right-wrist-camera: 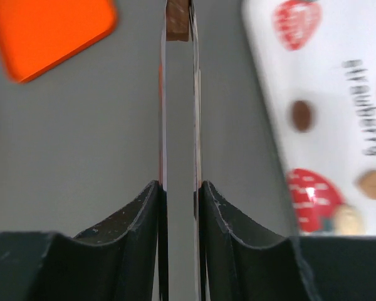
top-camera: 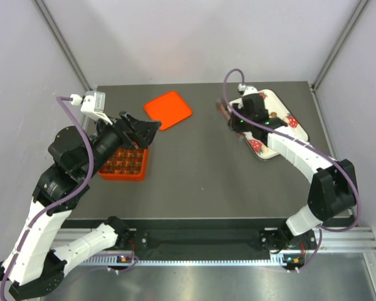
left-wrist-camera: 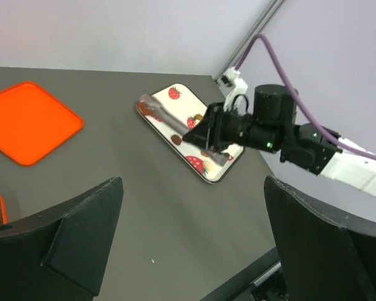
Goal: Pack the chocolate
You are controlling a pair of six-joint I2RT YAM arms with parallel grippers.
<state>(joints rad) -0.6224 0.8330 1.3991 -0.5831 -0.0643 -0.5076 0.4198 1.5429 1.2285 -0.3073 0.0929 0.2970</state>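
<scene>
The right gripper (right-wrist-camera: 178, 44) has its fingers nearly shut, squeezing a pair of long thin tongs that hold a dark brown chocolate piece (right-wrist-camera: 177, 22) at their far tips, at the top centre of the right wrist view. It is over bare table, just left of the strawberry-print tray (right-wrist-camera: 338, 125). More chocolates (right-wrist-camera: 301, 115), one brown and two paler, lie on the tray at the right. The left gripper (left-wrist-camera: 193, 188) holds nothing, its fingers (left-wrist-camera: 81, 238) spread wide. In the top view it sits at the upper edge of the orange box (top-camera: 124, 164), with the orange lid (top-camera: 168, 110) to its upper right.
</scene>
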